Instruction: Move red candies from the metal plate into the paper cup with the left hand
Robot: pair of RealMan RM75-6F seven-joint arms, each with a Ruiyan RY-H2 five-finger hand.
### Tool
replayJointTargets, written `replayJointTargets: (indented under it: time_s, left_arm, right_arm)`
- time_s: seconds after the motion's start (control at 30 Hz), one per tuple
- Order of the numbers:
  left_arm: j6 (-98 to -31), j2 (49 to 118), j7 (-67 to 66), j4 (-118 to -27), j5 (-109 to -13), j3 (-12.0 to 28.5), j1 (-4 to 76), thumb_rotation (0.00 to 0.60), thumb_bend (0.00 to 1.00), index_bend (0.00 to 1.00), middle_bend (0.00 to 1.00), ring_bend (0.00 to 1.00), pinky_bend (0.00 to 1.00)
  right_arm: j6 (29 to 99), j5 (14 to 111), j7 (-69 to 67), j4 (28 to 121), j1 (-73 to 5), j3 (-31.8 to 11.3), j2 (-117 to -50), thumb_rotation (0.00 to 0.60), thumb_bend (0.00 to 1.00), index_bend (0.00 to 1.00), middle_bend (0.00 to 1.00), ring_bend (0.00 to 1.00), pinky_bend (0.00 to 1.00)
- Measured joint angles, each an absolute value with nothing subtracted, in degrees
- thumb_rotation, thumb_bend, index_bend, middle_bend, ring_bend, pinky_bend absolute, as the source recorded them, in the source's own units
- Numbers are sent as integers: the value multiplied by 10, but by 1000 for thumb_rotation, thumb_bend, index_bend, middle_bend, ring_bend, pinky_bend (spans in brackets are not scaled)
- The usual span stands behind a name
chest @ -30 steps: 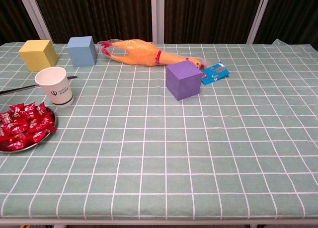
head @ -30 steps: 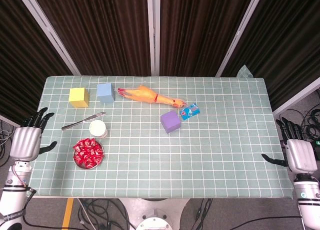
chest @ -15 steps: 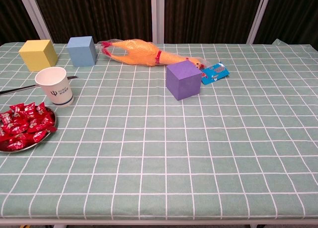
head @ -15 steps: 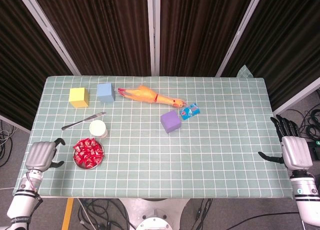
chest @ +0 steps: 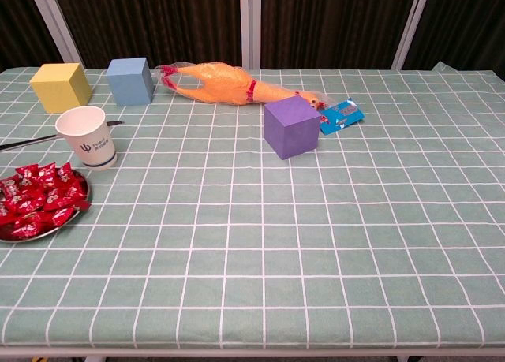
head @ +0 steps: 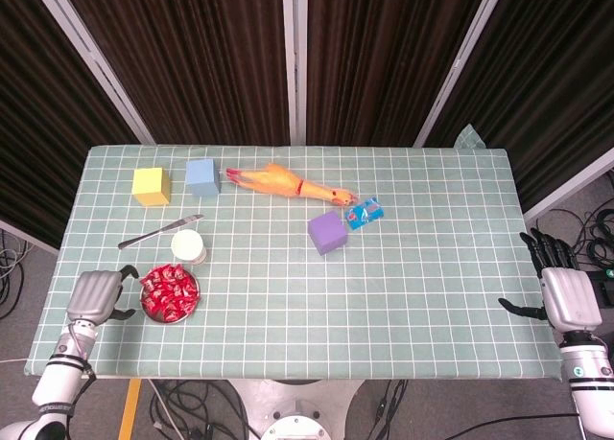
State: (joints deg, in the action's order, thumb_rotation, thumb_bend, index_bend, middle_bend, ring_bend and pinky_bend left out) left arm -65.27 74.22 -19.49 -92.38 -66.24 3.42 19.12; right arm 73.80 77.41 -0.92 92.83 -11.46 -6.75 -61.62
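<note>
— Fingers on the left hand?
— Curled loosely, holding nothing, beside the metal plate of red candies at lower left; it has moved closer.
— The right hand?
— Fingers spread, empty, lower right edge.
— The paper cup?
— Upright just above the plate; its blue logo is unreadable.

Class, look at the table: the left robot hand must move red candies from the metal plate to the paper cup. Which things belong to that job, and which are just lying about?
Belong to the job:
red candies
metal plate
paper cup
left robot hand, beside the plate, holding nothing

Just lying about:
yellow block
blue block
purple block
rubber chicken
blue packet
knife
right robot hand, off the table edge
</note>
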Motion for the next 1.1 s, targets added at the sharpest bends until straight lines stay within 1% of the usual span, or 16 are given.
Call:
replayJointTargets:
  time_s: [0.1,0.17,0.37,0.5,0.77,1.1]
  left_arm:
    - [-661,753,-175,-918,-687,34,192,600,172,447,1000,1000,1000]
    - [-665,761,-162,-915,-702,34,193,600,186,447,1000,1000,1000]
    - [-653,782,-153,-894,-717,38,210,600,190,448,1000,1000,1000]
    - [-638,796,-158,-873,-709,45,223,600,191,455,1000,1000,1000]
    - [-609,832,-168,-813,-687,56,246,600,207,506,1000,1000,1000]
    - [-588,854,-160,-784,-668,61,259,600,213,519,1000,1000,1000]
  right_arm:
    - [734,772,-8,928,-116,-67,-616,497,0,0,0,0,0]
    - [732,771,-7,929,-117,-67,-616,497,0,0,0,0,0]
    - [732,769,-6,933,-118,-68,-613,497,0,0,0,0,0]
    - [732,766,-6,934,-117,-68,-611,498,0,0,0,0,0]
    - [733,765,-7,936,-117,-69,-607,499,0,0,0,0,0]
    - [732,762,-3,935,-118,-69,-609,496,0,0,0,0,0]
